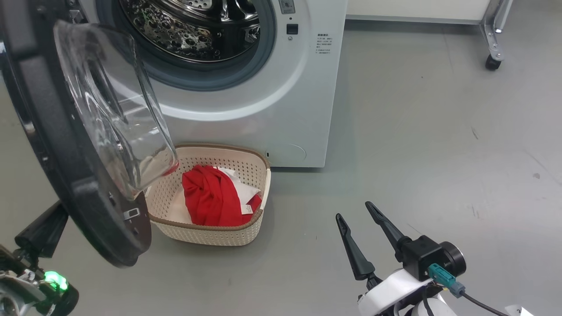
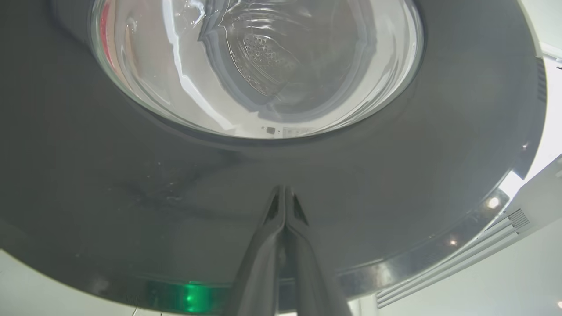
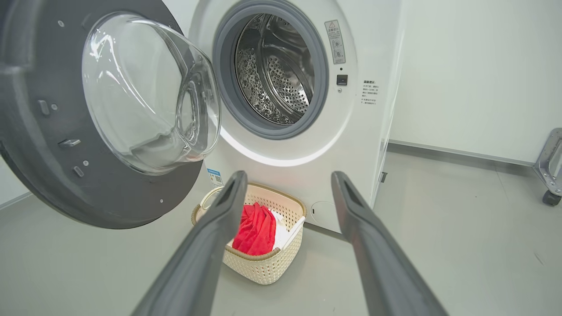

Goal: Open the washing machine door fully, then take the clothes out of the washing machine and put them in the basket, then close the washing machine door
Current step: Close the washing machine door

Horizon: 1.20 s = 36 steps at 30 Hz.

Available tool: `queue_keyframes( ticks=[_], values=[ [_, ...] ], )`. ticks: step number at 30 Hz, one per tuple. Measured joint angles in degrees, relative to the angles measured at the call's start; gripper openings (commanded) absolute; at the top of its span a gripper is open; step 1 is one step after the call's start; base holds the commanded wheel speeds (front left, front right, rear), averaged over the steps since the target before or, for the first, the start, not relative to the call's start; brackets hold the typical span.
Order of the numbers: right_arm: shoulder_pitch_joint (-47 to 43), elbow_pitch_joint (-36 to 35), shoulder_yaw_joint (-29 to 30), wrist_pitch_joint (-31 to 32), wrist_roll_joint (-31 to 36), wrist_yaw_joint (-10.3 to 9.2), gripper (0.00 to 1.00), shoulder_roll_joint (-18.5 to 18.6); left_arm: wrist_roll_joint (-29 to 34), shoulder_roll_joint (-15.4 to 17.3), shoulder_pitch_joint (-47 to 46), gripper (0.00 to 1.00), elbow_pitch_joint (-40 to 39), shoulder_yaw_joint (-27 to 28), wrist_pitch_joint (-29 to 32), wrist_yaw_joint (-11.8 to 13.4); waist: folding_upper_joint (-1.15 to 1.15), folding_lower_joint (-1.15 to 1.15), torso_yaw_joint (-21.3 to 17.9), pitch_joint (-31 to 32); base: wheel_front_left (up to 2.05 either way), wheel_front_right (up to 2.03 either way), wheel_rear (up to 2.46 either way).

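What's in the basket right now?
The clothes: a bunched red garment with a white part, lying in the basket. What lies beneath the heap is hidden, and the washing machine door covers the basket's left corner in the head view.

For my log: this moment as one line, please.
door open; clothes in basket; left end effector shut at door; right end effector open
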State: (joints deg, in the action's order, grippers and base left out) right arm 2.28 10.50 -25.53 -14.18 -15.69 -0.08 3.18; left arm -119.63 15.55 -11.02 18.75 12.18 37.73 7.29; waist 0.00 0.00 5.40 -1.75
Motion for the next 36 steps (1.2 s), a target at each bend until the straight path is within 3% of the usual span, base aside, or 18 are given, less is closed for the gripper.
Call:
queue_keyframes(
  ticks=[16,36],
  values=[
    [0.18,0.36,-0.76,0.00,0.00,0.00,1.00,0.00,-0.40,-2.11,0.20,0.00,-1.71,-3.39,-2.19,0.00,0.00,0.00,-6.00,-0.50,0.00,0.00,0.00],
    [0.77,0.19,-0.83,0.00,-0.02,-0.07,1.00,0.00,-0.66,-4.02,0.23,0.00,-2.04,-2.46,-9.55,0.00,0.00,0.00,-18.15,-1.77,0.00,0.00,0.00]
  ],
)
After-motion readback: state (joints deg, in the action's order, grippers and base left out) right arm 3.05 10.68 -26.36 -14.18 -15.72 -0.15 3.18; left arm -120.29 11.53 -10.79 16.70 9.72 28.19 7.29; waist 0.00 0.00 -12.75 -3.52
